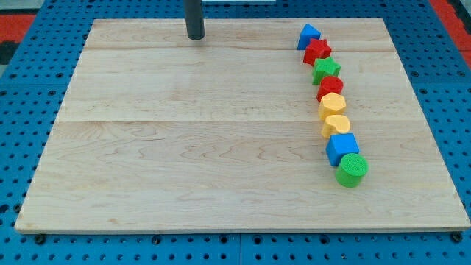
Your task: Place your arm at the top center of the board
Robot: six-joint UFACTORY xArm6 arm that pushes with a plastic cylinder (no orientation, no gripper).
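Observation:
My tip (195, 37) rests on the wooden board (184, 147) near its top edge, a little left of centre. It touches no block. Several blocks form a curved line down the view's right side: a blue triangle (308, 34), a red star (318, 51), a green star (326, 70), a red block (330, 87), a yellow block (333, 105), a second yellow block (336, 124), a blue cube (342, 148) and a green cylinder (352, 170). The line of blocks lies well to the right of my tip.
The board sits on a blue perforated table (22, 132). Red matting (18, 18) shows at the view's top corners.

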